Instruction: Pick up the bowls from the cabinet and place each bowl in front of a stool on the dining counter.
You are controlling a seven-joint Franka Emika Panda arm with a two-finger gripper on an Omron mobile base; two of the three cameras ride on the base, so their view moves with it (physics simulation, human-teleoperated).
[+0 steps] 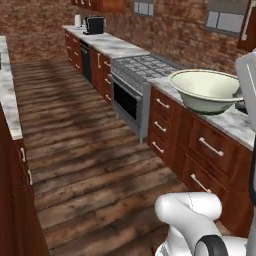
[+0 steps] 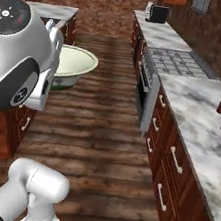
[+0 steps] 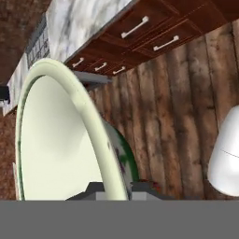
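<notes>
The pincer (image 3: 116, 189) is clamped shut on the rim of the pale-green bowl (image 3: 60, 140), one finger on each side of its wall. The bowl hangs in the air above the wooden floor (image 1: 85, 145), between the brick-wall desk (image 2: 202, 122) and the island.

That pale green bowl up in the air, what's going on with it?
The robot arm is carrying the pale-green bowl, its gripper shut on the rim. The bowl hangs over the wooden floor in the aisle between the marble counter with the stove and the dining counter. It has not been set down yet.
</notes>
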